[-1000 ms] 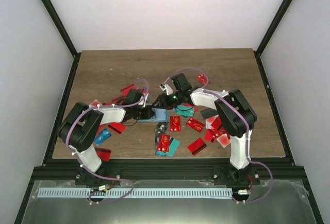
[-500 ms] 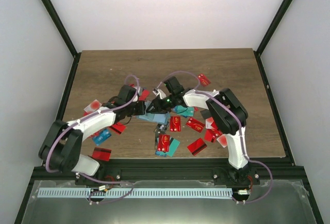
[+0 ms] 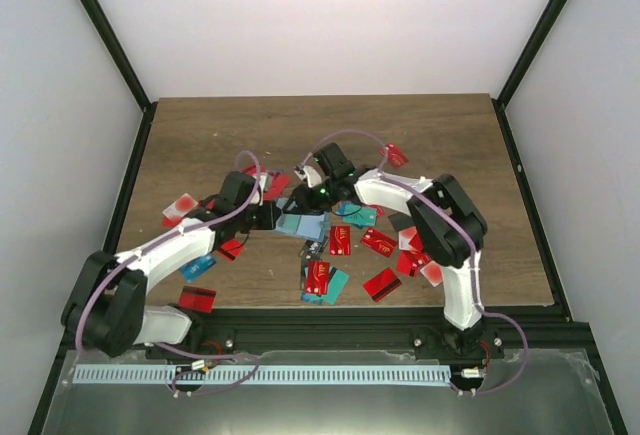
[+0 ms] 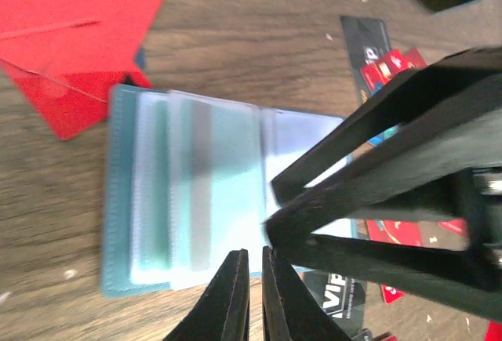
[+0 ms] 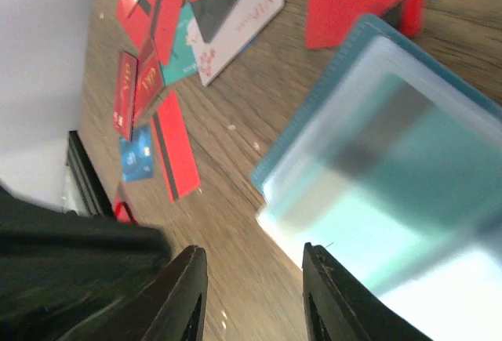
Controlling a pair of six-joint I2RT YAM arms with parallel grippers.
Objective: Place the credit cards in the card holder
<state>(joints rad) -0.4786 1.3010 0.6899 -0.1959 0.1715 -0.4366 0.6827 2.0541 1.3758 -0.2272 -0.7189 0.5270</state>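
The card holder (image 3: 303, 225) lies open on the wooden table, teal-edged with clear sleeves (image 4: 188, 192) (image 5: 392, 168). My left gripper (image 3: 272, 217) (image 4: 254, 256) is at the holder's near edge, shut but for a hairline gap, with nothing in it. My right gripper (image 3: 302, 205) (image 5: 251, 251) hovers open over the holder's corner, bare table between its fingers. Its black fingers (image 4: 392, 121) reach over the holder's right half. Credit cards lie scattered around: red ones (image 3: 340, 240) (image 4: 70, 12) (image 5: 172, 153), a blue one (image 5: 135, 157), a black one (image 4: 337, 302).
More cards lie to the right (image 3: 380, 283) and left (image 3: 198, 298) of the holder, some overlapping. A whitish card (image 5: 235, 19) sits among red ones. A black frame rail (image 3: 320, 317) borders the table's near edge, and white walls close the sides.
The left arm has stretched out low, its elbow swinging down and left, and its gripper has drawn back left off the holder. The holder now shows more fully. The right gripper edged left.
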